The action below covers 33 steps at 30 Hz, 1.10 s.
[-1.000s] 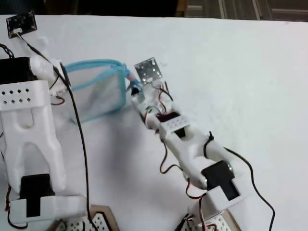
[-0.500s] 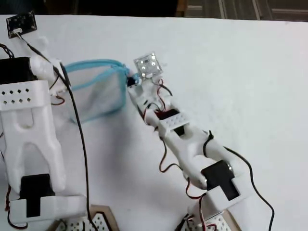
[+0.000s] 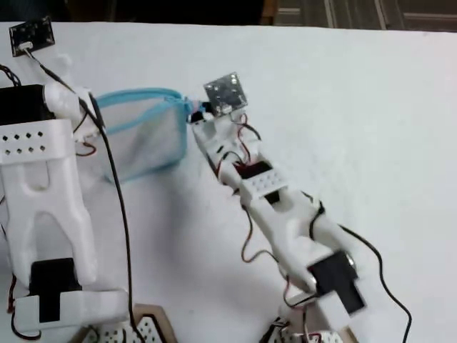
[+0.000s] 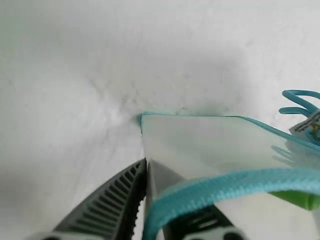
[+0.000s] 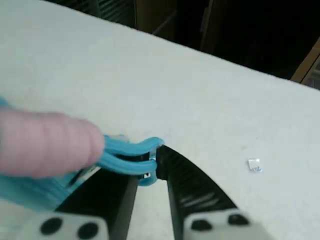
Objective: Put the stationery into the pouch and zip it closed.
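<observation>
One clear pouch w/ teal zip edging, corner pinched in L claw, teal pull loop nipped between R claw tips

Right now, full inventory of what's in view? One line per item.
table: 1, white, under everything
pouch: 1, clear with blue zip trim, lying on the table
loop: 1, blue, at the pouch's zip end
green item: 1, green, seen through the pouch's clear wall
pink item: 1, pink, beside the loop; cannot tell what it is
scrap: 1, white, on the table apart from the pouch
left arm: 1, white, beside the pouch
right arm: 1, white, stretched toward the pouch
left claw: 1, dark, shut on the pouch's edge
right claw: 1, dark, shut on the loop
</observation>
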Available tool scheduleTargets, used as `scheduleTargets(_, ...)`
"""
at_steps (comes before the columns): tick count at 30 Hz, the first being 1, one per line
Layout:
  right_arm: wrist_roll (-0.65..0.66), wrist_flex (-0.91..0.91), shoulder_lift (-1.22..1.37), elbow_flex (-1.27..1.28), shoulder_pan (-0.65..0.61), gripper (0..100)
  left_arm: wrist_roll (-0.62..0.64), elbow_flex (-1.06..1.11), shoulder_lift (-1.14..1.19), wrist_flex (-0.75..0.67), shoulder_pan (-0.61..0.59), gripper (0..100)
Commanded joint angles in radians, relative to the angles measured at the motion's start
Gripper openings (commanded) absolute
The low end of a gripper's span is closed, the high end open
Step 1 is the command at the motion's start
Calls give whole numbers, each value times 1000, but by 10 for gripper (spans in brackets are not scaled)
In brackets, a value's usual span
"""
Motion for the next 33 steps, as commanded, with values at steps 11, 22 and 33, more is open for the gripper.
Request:
scheduleTargets(11, 11, 19, -582, 278, 91, 16, -9, 11, 27, 0, 5, 22)
scheduleTargets(22, -239, 110, -894, 302, 209, 17, -9, 11, 27, 0, 5, 22)
scheduleTargets(33, -244, 102, -1056, 261, 275, 17, -11, 11, 27, 0, 5, 22)
